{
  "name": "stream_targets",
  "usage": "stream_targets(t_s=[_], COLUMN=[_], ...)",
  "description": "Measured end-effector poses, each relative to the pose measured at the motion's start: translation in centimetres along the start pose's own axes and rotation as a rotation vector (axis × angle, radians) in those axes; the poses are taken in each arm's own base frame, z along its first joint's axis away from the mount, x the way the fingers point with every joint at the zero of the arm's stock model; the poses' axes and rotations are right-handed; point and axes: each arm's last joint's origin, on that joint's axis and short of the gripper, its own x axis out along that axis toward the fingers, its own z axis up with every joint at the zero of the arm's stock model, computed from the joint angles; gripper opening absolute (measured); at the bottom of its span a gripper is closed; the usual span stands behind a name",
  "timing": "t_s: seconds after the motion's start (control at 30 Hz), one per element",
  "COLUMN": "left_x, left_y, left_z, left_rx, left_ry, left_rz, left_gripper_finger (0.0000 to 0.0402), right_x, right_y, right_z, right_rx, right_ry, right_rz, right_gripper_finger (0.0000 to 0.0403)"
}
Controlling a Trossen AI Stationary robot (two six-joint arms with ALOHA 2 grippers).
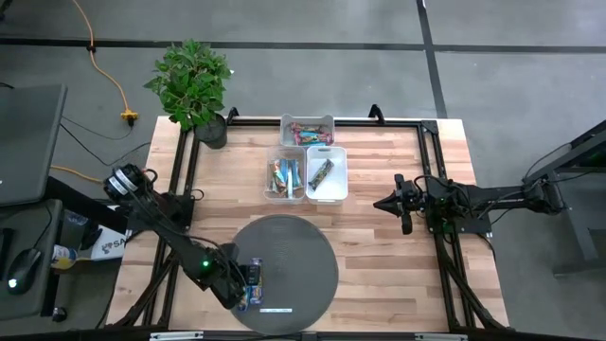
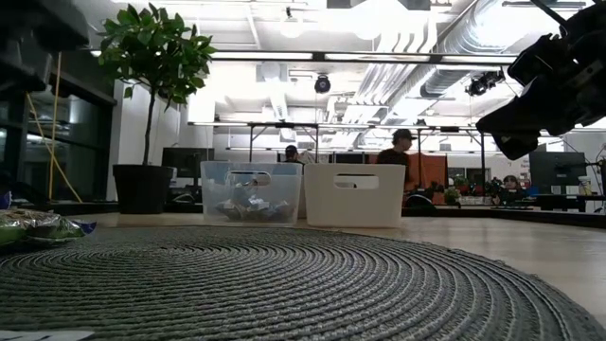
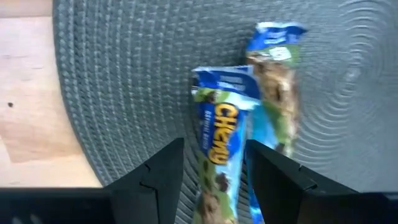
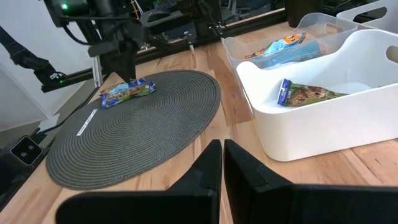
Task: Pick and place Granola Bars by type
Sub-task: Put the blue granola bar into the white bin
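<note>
Left claw (image 1: 248, 284) is low over the near-left edge of the round woven mat (image 1: 303, 248), fingers (image 3: 163, 175) part open and straddling a blue Chewy granola bar (image 3: 219, 155) that lies flat on the mat; a second blue-wrapped bar (image 3: 273, 81) lies just beside it, touching or nearly so (can't tell which from the wrist view). Nothing gripped yet, the pads look clear of the wrapper on both sides. Right claw (image 4: 222, 163) is pinched closed and empty, waiting above the right side of the tabletop (image 1: 398, 256), well apart from the mat. Other granola bars are already in the bins at the far side: mixed blue and orange wrappers in the clear bin (image 1: 271, 176), one green-and-blue bar in the white bin (image 1: 341, 182), red/pink ones in the far clear bin (image 1: 329, 121). A thin white label strip (image 1: 276, 310) lies on the mat near the left claw, not part of the job. To do this step well, my take: keep the bar centred between the fingers, go down until the tips nearly meet the mat, close across the narrow width, not the length. Watch the neighbouring bar, since the outer finger could catch its wrapper and drag it along. Foil is slippery, so close fully before lifting, then lift straight up.
</note>
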Motion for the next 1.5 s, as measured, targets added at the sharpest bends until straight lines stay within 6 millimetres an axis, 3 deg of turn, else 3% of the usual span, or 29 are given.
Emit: stream_targets(t_s=[0.2, 1.5], left_x=[0.97, 1.08], left_y=[0.15, -0.04], left_z=[-0.2, -0.23], left_rx=[0.004, 0.005], left_ry=[-0.003, -0.021], left_rz=[0.034, -0.001], left_gripper_finger=[0.0168, 0.0168], right_x=[0.0, 0.0], right_y=[0.0, 0.0], right_z=[-0.01, -0.01], right_rx=[0.0, 0.0], right_ry=[0.001, 0.001], right_rz=[0.0, 0.0], right_gripper_finger=[0.0, 0.0])
